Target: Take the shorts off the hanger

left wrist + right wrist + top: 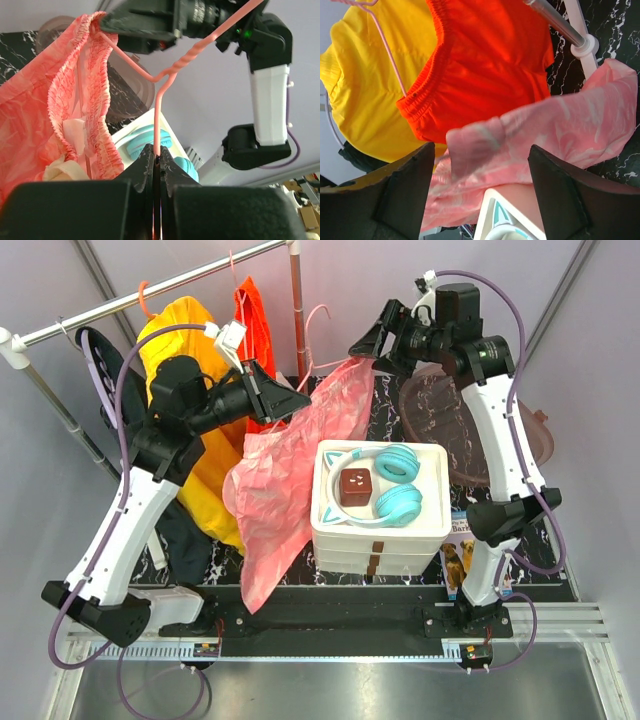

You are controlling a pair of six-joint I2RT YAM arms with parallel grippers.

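My left hand [157, 156] pinching the pink hanger [158, 107] wire rising from it, my right hand [481, 150] spread wide, pink shorts [560, 130] fabric between its fingers.

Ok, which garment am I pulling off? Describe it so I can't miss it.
Find the white bin mid-table. Draped beside it are the pink shorts, on a pink hanger pinched by the left fingers. The yellow garment and orange garment hang on the rail; only this one is pale pink.
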